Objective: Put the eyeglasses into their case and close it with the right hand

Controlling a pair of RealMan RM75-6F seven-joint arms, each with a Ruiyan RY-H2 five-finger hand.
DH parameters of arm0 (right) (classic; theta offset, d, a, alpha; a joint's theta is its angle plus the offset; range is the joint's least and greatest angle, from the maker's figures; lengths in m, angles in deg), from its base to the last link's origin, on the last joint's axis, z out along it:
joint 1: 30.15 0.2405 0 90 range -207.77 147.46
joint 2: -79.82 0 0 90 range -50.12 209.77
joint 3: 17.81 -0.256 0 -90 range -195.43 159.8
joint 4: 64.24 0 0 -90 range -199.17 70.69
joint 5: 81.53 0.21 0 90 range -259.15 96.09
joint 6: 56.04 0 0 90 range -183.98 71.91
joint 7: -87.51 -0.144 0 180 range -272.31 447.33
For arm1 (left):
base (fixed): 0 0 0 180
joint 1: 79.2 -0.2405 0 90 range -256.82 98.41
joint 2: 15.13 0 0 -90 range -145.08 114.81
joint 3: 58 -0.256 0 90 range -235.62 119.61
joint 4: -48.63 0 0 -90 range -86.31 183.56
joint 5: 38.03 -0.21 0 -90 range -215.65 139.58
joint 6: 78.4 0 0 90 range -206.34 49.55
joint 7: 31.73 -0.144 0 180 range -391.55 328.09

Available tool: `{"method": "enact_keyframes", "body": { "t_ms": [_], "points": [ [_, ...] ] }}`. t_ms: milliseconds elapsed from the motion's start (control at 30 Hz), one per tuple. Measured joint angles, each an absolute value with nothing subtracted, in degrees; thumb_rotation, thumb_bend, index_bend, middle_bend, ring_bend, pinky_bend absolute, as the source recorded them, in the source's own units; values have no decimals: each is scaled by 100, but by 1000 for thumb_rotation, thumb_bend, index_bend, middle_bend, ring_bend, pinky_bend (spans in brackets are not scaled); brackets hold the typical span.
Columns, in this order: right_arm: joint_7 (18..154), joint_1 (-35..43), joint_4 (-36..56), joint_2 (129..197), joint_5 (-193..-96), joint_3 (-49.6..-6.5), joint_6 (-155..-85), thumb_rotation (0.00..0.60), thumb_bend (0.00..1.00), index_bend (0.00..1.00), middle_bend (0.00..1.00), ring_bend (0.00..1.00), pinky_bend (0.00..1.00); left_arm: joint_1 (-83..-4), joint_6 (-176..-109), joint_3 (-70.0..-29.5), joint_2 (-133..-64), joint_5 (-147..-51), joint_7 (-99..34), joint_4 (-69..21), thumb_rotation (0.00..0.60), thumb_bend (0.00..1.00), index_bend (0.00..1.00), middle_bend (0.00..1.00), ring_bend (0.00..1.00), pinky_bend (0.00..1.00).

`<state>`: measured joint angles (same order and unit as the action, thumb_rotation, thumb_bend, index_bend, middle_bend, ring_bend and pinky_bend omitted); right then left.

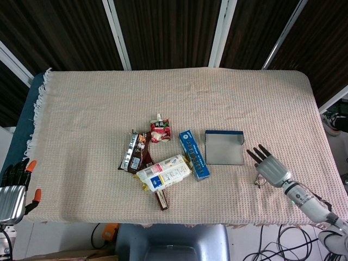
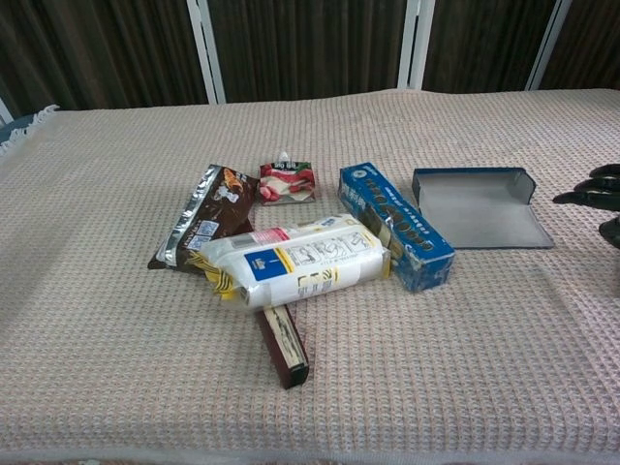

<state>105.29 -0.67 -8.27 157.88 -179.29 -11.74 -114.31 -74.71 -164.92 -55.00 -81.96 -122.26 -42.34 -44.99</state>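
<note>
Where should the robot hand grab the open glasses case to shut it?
Probably the near edge of the flat grey flap of the case, coming from the right, where the right hand is. The flap lies thin on the cloth, the far side has an upright blue wall, and a blue box crowds the left.

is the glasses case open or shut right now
Open and empty: the glasses case lies flat with its grey inside showing and nothing in it, lid edge raised at the back.
</note>
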Motion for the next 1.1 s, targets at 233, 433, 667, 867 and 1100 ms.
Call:
{"method": "enact_keyframes", "body": {
  "t_ms": [233, 433, 667, 867, 1100],
  "points": [
    [10451, -7, -931, 15873, -17960, -1122, -11373, 600, 592, 693, 89, 0, 0, -7451, -16441, -5504, -8202, -12204, -4320, -4499, 600, 428, 0, 0, 0, 43],
    [10440, -2, -948, 15888, -17967, -1110, -11426, 600, 593, 699, 91, 0, 0, -7450, -16440, -5510, -8187, -12214, -4290, -4499, 600, 429, 0, 0, 0, 43],
    [10441, 0, -837, 15853, -17938, -1143, -11503, 600, 594, 704, 91, 0, 0, -7457, -16452, -5521, -8166, -12241, -4240, -4494, 600, 429, 0, 0, 0, 43],
    [10316, 35, -587, 15799, -17788, -1257, -11493, 600, 593, 715, 96, 0, 0, -7467, -16468, -5537, -8142, -12279, -4179, -4492, 600, 428, 0, 0, 0, 43],
    [10257, 125, -47, 15728, -17343, -1532, -11240, 600, 594, 726, 100, 0, 0, -7484, -16505, -5557, -8103, -12343, -4066, -4482, 600, 429, 0, 0, 0, 43]
  ]
}}
